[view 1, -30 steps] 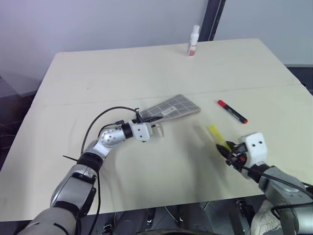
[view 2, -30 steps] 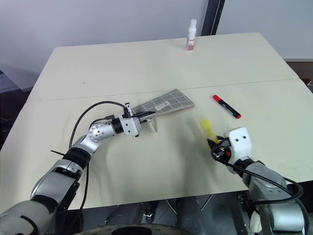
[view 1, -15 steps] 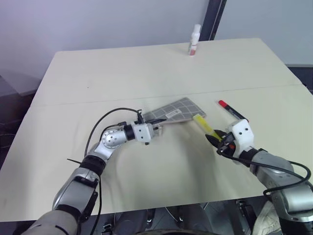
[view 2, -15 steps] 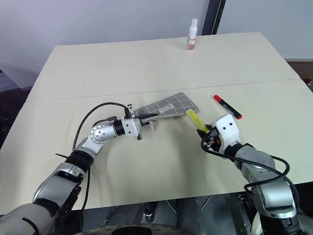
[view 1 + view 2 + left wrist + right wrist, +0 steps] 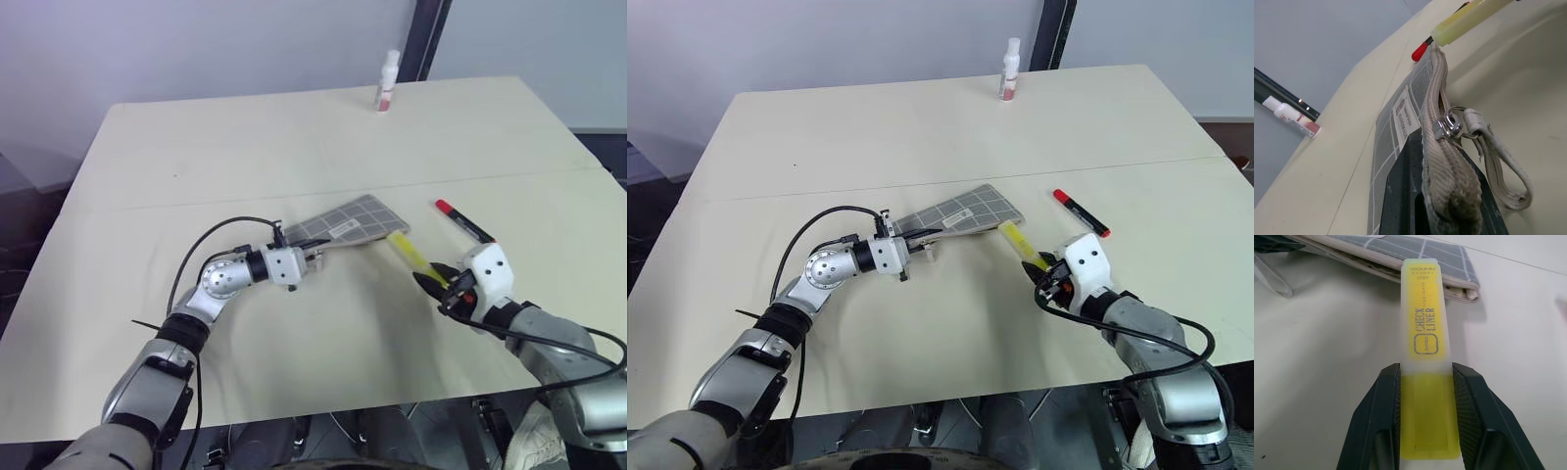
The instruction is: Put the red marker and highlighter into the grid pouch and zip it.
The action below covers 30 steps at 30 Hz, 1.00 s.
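Note:
The grid pouch (image 5: 350,219) lies mid-table with its near end lifted, and my left gripper (image 5: 313,255) is shut on that zipper edge. In the left wrist view the zipper pull (image 5: 1448,126) and its white strap (image 5: 1498,156) hang beside my finger. My right gripper (image 5: 1425,378) is shut on the yellow highlighter (image 5: 1425,328), whose free tip reaches the pouch's right end (image 5: 1004,220). The red marker (image 5: 465,222) lies on the table to the right of the pouch, beyond my right hand.
A white bottle with a reddish label (image 5: 389,81) stands at the table's far edge. The beige table (image 5: 216,147) has a seam running across it behind the pouch. A black cable (image 5: 211,235) loops from my left wrist.
My right gripper has carried the highlighter up and left from the table's front, so its tip now meets the pouch's right end. The left gripper keeps its hold on the pouch.

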### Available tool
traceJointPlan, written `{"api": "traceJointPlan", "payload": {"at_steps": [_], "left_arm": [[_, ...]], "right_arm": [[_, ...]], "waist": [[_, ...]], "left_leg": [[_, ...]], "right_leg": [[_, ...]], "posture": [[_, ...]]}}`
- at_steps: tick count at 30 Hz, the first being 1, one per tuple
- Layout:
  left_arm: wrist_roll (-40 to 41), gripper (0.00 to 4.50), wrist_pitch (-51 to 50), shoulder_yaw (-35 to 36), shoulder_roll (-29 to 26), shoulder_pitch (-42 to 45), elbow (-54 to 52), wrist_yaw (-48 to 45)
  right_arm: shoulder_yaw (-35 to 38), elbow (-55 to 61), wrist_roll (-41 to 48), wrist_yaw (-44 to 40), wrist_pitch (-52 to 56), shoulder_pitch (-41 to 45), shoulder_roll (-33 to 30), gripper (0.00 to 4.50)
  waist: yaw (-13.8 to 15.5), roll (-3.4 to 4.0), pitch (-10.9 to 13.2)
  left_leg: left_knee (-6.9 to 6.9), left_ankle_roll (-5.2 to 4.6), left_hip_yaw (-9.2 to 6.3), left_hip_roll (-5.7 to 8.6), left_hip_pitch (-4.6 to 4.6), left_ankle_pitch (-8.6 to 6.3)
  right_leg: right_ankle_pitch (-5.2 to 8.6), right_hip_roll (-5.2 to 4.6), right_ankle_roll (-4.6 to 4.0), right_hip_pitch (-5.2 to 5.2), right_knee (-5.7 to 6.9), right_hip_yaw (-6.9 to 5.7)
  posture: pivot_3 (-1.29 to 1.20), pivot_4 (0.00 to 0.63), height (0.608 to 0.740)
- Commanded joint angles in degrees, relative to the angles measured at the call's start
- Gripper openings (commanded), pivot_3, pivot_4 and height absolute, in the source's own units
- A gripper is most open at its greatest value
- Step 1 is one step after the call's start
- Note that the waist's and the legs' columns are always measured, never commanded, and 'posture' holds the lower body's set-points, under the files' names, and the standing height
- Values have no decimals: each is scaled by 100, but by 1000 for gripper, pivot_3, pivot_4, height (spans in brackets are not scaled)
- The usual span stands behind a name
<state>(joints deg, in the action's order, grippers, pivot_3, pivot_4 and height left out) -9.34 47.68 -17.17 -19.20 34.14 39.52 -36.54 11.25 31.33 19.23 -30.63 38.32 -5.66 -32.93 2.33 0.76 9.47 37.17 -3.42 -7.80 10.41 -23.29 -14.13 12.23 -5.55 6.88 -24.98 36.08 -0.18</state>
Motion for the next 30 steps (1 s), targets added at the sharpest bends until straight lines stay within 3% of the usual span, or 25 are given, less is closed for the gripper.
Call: {"api": "traceJointPlan", "payload": {"at_steps": [1,11,15,20,30], "left_arm": [[207,0,-27,64,-5,2,-330,-90],[198,0,63,-11,-124,-29,-533,-311],[-28,0,373,-162,-306,99,-525,-465],[-243,0,668,-291,-424,414,-245,-515],[598,0,1225,-527,-537,686,-136,-1454]], "right_arm": [[59,-7,-28,35,-146,141,-54,890],[-96,-132,-166,-24,-192,353,-147,890],[-713,-162,-742,-275,-427,528,-715,890],[-861,-102,-579,-370,-108,942,-807,890],[-1935,-413,-1782,-809,-1085,1585,-1486,890]], "waist": [[1,0,0],[0,0,0],[-6,0,0],[10,-2,1],[-10,-3,2]], "left_leg": [[0,3,0,0,0,2],[1,15,0,0,0,9],[1,13,1,0,0,8],[1,16,1,-1,-1,9],[5,16,4,0,-6,17]], "right_leg": [[0,0,0,0,0,0],[0,0,-1,0,0,1],[0,-1,-1,-1,1,1],[0,-1,-1,0,1,1],[-1,-2,-1,-5,-2,1]], "posture": [[0,150,740],[0,150,740],[0,150,740],[0,150,740],[0,150,740]]}}
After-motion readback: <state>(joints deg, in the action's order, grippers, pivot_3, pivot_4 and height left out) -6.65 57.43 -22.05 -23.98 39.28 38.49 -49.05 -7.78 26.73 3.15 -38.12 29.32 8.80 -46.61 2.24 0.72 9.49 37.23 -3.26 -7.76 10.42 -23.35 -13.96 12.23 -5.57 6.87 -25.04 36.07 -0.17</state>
